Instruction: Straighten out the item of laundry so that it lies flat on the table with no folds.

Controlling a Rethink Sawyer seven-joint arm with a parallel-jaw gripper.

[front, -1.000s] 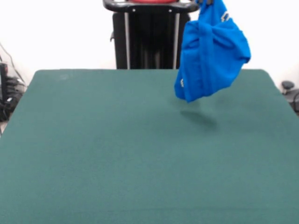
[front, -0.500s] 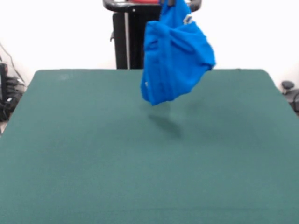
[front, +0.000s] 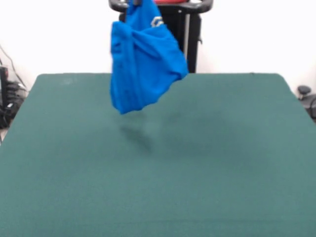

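Observation:
The item of laundry (front: pixel 142 64), a bright blue T-shirt, hangs bunched and folded in the air above the far left-centre of the table (front: pixel 158 187). A bit of white print shows near its top. Its lowest point hangs clear of the green cloth and casts a faint shadow below. The shirt's top runs up to the picture's upper edge, where only the tips of my gripper (front: pixel 134 2) show, shut on the fabric. The rest of the arm is out of view.
Behind the table's far edge stands the black pedestal (front: pixel 190 34). Cables and dark equipment (front: pixel 7 98) sit off the left side, and a small dark object (front: pixel 305 94) off the right.
The gripper has carried the hanging shirt steadily leftward along the far side of the table, from the right to left of centre. Its height and bunched shape are about the same.

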